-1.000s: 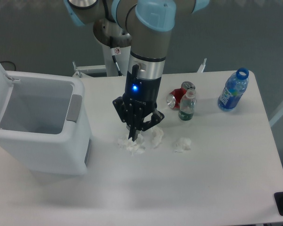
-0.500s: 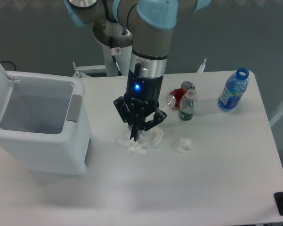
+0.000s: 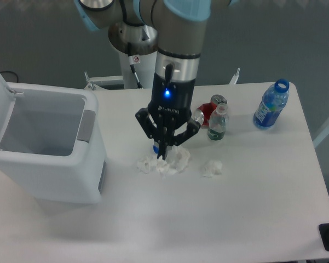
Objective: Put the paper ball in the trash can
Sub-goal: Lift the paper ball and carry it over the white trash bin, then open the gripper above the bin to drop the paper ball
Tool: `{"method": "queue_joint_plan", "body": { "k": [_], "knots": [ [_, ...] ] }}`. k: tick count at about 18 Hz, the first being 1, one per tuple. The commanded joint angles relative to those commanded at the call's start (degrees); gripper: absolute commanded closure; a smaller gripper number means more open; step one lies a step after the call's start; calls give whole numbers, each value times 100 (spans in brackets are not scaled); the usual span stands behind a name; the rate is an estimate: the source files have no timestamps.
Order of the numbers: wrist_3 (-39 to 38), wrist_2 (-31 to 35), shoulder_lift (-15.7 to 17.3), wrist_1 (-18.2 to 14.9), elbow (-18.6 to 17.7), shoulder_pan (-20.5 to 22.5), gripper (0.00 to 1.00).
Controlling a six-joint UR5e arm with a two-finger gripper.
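The paper ball (image 3: 165, 166) is a crumpled white wad on the table, right of the trash can. My gripper (image 3: 163, 156) points down at a tilt with its fingers closed together, the tips pinched into the top of the wad, which still touches the table. The trash can (image 3: 49, 181) is a large white bin at the left, its lid up and its pale grey inside showing. It stands well left of the gripper.
More white wads lie close by: one (image 3: 145, 164) left of the ball, one (image 3: 181, 156) touching its right, one (image 3: 212, 167) further right. A red can (image 3: 203, 114), a small green-labelled bottle (image 3: 217, 124) and a blue bottle (image 3: 271, 105) stand behind.
The shut gripper has shifted a little to the right and slightly up. The wad under its tips has shifted right with it, against the neighbouring wad.
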Motion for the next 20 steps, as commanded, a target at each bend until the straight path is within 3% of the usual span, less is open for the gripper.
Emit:
{"method": "queue_joint_plan", "body": {
  "k": [7,12,20],
  "knots": [
    [-282,-212,457,-26,-53,-185,100],
    [-336,-291,615,-35,-245,-912,100],
    [-353,-265,853,-44,-667,-1679,100]
  ]
}}
